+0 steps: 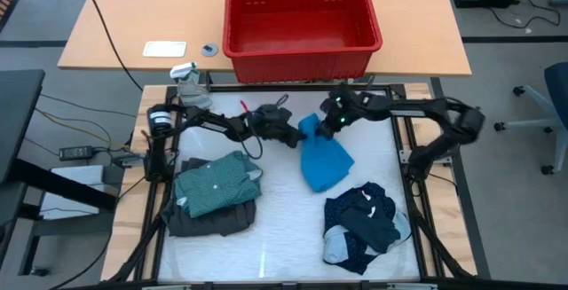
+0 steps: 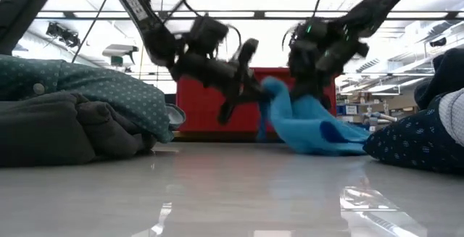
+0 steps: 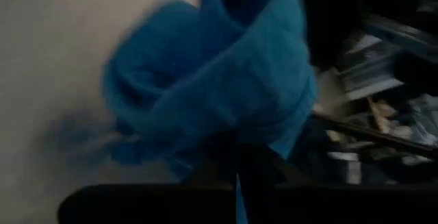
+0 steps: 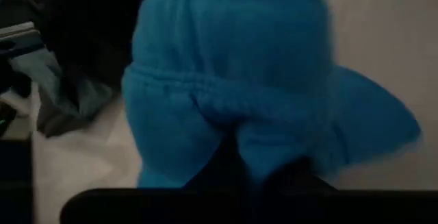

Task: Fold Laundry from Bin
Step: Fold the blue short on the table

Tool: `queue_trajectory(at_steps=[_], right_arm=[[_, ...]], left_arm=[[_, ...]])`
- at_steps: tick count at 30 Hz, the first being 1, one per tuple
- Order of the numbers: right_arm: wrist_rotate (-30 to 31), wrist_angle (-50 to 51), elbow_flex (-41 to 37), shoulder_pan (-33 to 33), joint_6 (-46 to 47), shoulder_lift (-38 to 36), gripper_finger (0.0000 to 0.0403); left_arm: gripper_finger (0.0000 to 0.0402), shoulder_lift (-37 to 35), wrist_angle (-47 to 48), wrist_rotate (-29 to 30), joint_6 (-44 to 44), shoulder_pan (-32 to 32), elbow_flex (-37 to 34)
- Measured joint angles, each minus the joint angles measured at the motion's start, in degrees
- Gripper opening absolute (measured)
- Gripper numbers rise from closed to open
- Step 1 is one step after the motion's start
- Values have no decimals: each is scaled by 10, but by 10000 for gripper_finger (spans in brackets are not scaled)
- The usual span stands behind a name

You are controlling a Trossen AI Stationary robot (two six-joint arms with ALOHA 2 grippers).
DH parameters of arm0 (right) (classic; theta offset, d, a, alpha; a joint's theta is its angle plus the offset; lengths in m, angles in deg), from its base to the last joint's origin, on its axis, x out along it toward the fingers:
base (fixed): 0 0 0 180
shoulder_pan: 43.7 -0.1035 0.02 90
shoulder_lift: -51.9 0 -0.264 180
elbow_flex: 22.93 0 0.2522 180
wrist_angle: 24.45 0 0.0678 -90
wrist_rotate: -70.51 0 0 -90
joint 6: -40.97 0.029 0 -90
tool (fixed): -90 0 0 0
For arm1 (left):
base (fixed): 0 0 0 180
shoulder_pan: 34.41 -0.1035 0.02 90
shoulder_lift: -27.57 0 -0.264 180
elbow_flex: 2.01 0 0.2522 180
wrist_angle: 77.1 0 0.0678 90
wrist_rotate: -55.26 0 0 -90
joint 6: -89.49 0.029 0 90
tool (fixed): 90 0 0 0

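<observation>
The bright blue piece (image 1: 325, 161) lies in the middle of the white table, its far end lifted; it also shows in the low view (image 2: 315, 125). My left gripper (image 1: 295, 137) comes from the left and my right gripper (image 1: 330, 127) from the right; both are shut on that far end. The teal-green dotted T-shirt (image 1: 213, 184) lies folded on the dark grey piece (image 1: 211, 217) at the near left. The navy dotted piece (image 1: 364, 223) lies bunched at the near right. The red bin (image 1: 302, 15) stands on the wooden table beyond. My left gripper pinches the blue piece's far left corner (image 3: 236, 131) between its two fingers, coming slanting down from the table's left. The cloth is bunched there in several layers. That corner is lifted (image 2: 270, 90); the rest lies on the table. My right gripper pinches a gathered fold at the blue piece's far end (image 4: 233, 125), coming slanting down from the table's right. The far end is raised off the table, and the near part (image 1: 327, 175) rests on it, slack.
A white card (image 1: 165, 49) and a small round thing (image 1: 209, 50) lie on the wooden table left of the bin. Bare white table surface (image 1: 284, 237) lies between the two piles at the near side. Cables run off the left side.
</observation>
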Motion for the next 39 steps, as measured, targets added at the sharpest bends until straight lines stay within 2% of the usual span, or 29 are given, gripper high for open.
queue_trajectory(at_steps=[4, 10, 13, 15, 18, 21, 25, 29, 33, 39], right_arm=[[81, -29, 0, -6, -84, -101, 17], [186, -108, 2, -37, -276, -232, 17], [221, -83, 2, -49, -302, -253, 17], [231, -52, -4, -61, -316, -245, 16], [239, -71, -52, -102, -326, -224, 16], [237, -87, -104, -163, -250, -206, 16], [262, -109, -162, -266, -102, -205, 16], [288, -137, -189, -328, 49, -211, 16], [341, -139, -208, -321, 184, -205, 16], [287, -165, -251, -290, 326, -161, 16]], left_arm=[[4, -74, -1, -23, 60, -27, 0], [2, -224, -11, -25, 262, -52, 1], [1, -269, 44, -27, 332, -47, 2], [1, -271, 106, -27, 353, -34, 2], [1, -248, 207, -26, 369, 7, 1], [1, -215, 278, -30, 373, 60, 0], [1, -177, 306, -32, 351, 119, 0], [0, -157, 309, -32, 303, 139, 0], [5, -158, 301, 7, 276, 117, 2], [11, -146, 296, 15, 203, 59, 1]])
